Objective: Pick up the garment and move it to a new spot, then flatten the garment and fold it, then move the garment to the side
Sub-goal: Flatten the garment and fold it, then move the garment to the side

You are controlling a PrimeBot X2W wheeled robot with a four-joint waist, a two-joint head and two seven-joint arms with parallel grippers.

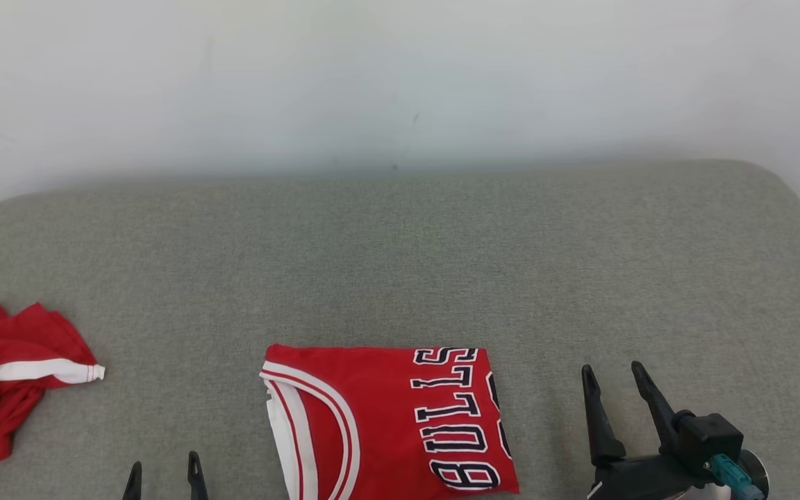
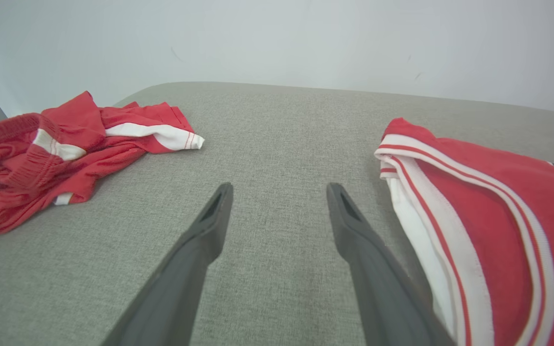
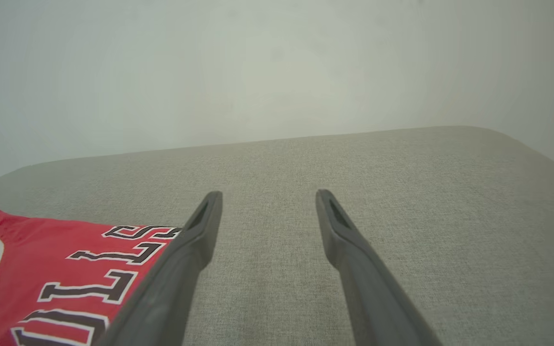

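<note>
jersey (image 1: 386,423) sits folded at six o'clock; my left gripper (image 1: 164,461), right gripper (image 1: 611,367) gape empty; sideways move remains.

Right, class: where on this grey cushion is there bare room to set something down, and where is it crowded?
Free: the back half of the grey cushion, between the wall and both garments; the strip between the crumpled red garment and the folded jersey; the right side beyond the jersey. Crowded: front left corner.
</note>
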